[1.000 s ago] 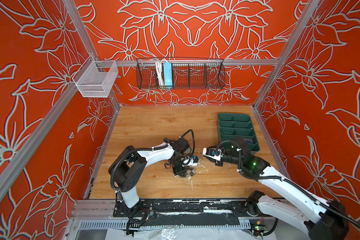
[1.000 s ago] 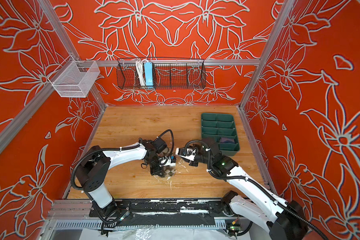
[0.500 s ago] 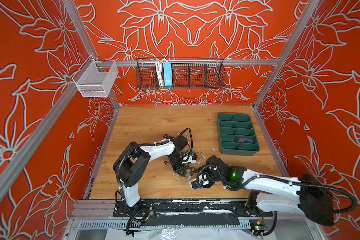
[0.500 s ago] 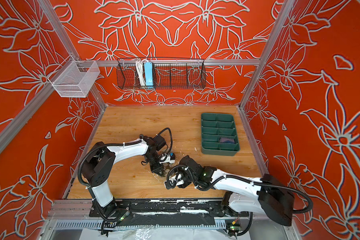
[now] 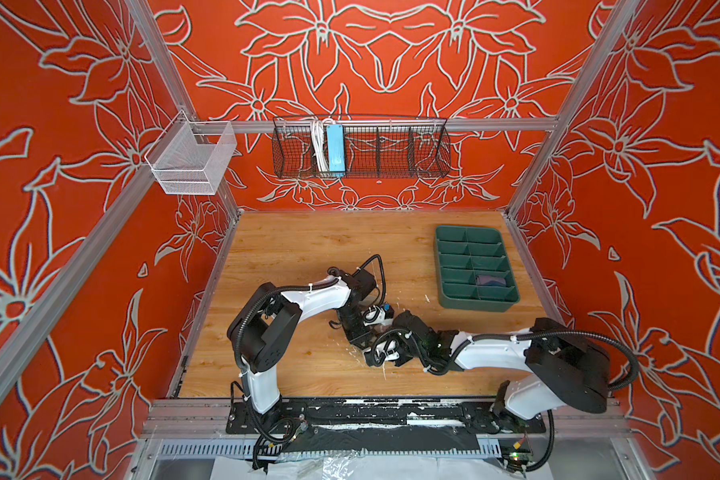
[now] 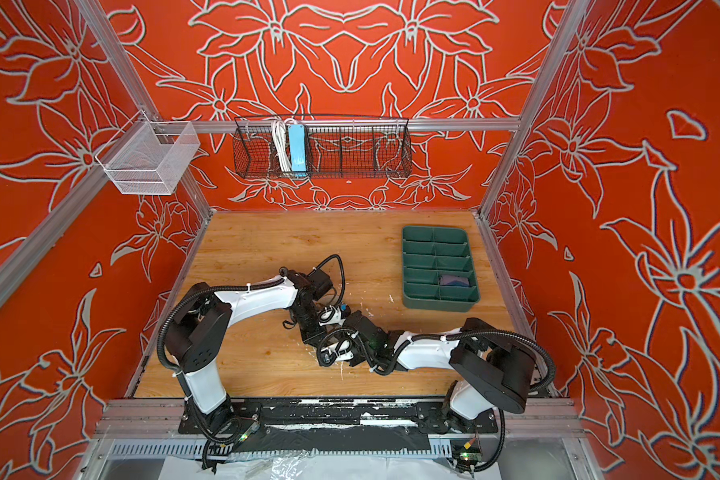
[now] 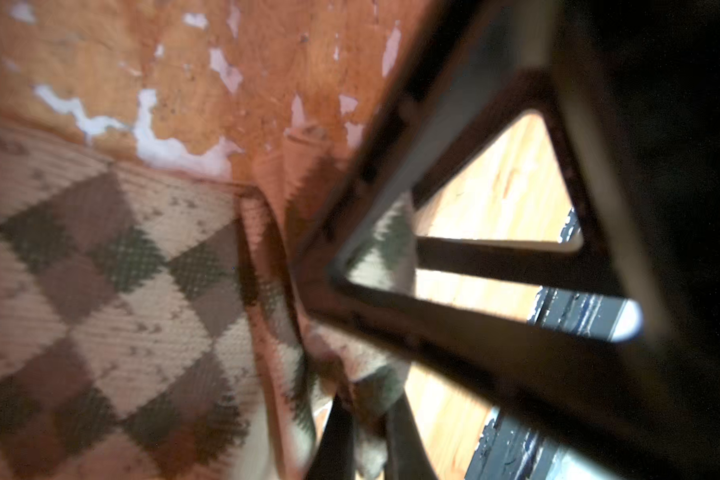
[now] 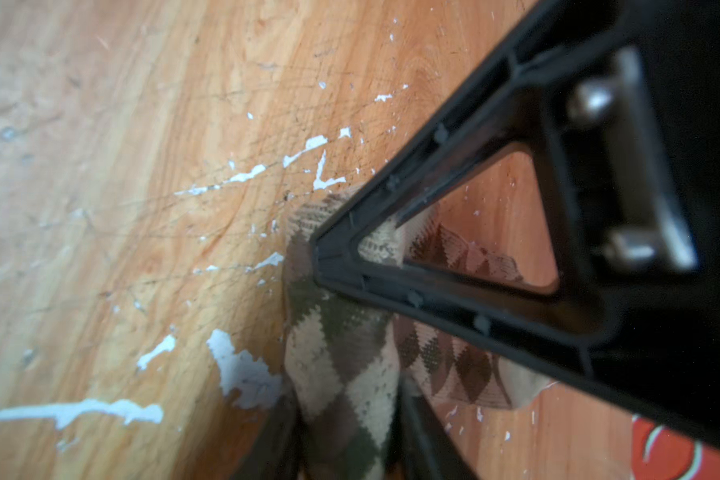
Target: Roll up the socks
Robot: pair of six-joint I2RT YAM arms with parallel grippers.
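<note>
In both top views the left gripper (image 5: 363, 343) and right gripper (image 5: 371, 358) meet over the table (image 5: 308, 249), orange floral walls (image 5: 371, 62) around. A purple sock (image 5: 490, 280) lies in one compartment of the green tray (image 5: 474, 305).

Left wrist view: jaws clamped on the beige, olive-diamond argyle sock (image 7: 100, 291) on chipped wood.

Right wrist view: jaws straddle it, grip unclear.

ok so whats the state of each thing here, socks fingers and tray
argyle sock: lying on table, bunched at one end
purple sock: bundled in a tray compartment
left gripper: fingers shut on argyle sock
right gripper: fingers around argyle sock, grip unclear
tray: flat on table, holds purple sock
</note>
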